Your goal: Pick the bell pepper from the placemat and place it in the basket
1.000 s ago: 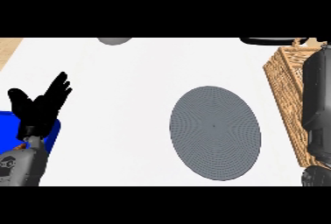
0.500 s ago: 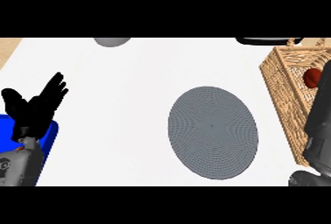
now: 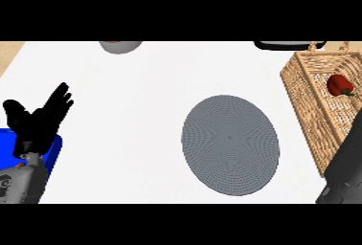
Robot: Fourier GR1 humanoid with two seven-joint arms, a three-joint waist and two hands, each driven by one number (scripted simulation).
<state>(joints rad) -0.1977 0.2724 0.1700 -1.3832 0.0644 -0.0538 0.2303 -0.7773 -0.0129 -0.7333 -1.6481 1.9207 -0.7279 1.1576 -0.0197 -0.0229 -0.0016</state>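
Now bell pepper lies in basket; left hand rests far off, fingers spread, empty.

Kitchen setting: white counter top; oval grey placemat; wicker basket at right holding a red bell pepper; grey bowl at far edge.

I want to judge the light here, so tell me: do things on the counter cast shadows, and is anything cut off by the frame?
Head view: flat, even light; the grey placemat and the left hand cast no visible shadow on the white counter. Head view: the basket with the red bell pepper runs off the right edge, and a grey object is cropped at the top.
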